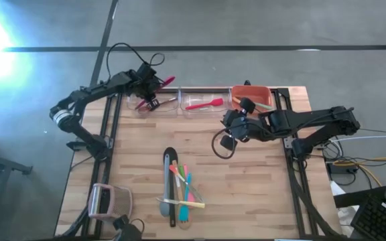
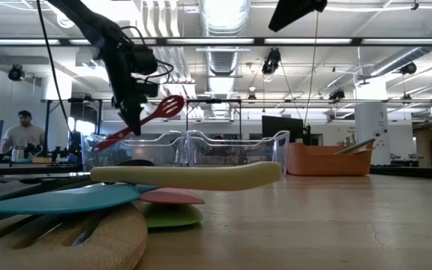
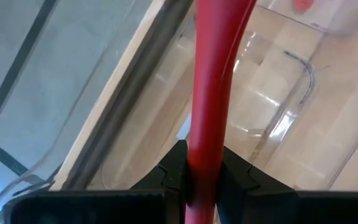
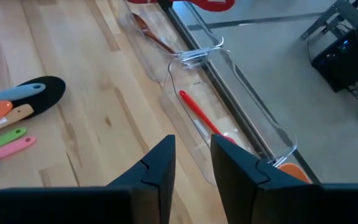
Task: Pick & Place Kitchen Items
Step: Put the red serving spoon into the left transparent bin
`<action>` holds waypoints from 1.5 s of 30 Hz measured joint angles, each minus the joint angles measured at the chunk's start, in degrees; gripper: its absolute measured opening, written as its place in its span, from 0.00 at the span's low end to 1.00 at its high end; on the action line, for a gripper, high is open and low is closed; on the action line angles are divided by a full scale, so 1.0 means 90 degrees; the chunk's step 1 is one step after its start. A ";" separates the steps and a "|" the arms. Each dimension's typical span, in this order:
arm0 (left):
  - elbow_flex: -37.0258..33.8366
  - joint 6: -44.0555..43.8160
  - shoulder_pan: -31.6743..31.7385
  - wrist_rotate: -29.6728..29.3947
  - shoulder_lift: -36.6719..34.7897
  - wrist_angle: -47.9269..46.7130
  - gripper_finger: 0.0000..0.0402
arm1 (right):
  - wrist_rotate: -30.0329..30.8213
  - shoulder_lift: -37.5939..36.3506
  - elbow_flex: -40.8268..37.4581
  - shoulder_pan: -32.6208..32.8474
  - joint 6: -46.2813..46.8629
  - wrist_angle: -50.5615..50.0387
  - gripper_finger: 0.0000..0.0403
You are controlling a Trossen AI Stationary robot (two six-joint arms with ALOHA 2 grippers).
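My left gripper (image 1: 149, 98) is shut on a red slotted utensil (image 2: 160, 111) above the left clear bin (image 1: 154, 106) at the table's far edge. In the low view the utensil slants, its head (image 2: 172, 105) higher than its handle end (image 2: 102, 144). My right gripper (image 1: 228, 128) hovers open near the middle clear bin (image 1: 203, 102), with nothing between its fingers (image 4: 160, 165). That bin holds a red spatula (image 4: 199, 115). A pile of utensils (image 1: 179, 191) in black, grey, teal, pink, green and wood lies flat on the table's near middle. My left gripper pinches the red utensil's handle (image 3: 207, 140) between its two fingers, roughly midway along the handle. The fingers come from above, slanting down, and lie across the handle. The utensil is tilted, head up, with its handle end (image 2: 102, 144) down at the left clear bin's rim; whether that end touches the bin I cannot tell.
An orange bin (image 1: 250, 96) stands to the right of the clear bins at the far edge. A brown utensil (image 4: 149, 31) lies in the left clear bin. A boxy pinkish-white handled object (image 1: 109, 201) sits at the near left corner. Bare wood lies between the pile and the bins.
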 joint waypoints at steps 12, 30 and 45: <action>-0.0196 0.0134 0.0100 0.0089 0.0145 0.0185 0.12 | -0.0002 0.0000 -0.0156 -0.0005 0.0043 0.0166 0.25; -0.0177 0.0195 0.0124 0.0092 0.1093 0.0284 0.12 | -0.0002 0.0000 -0.0166 -0.0044 0.0019 0.0174 0.22; 0.0360 0.0036 0.0119 0.0211 0.1166 0.0050 0.42 | -0.0005 0.0000 -0.0166 -0.0041 0.0019 0.0129 0.25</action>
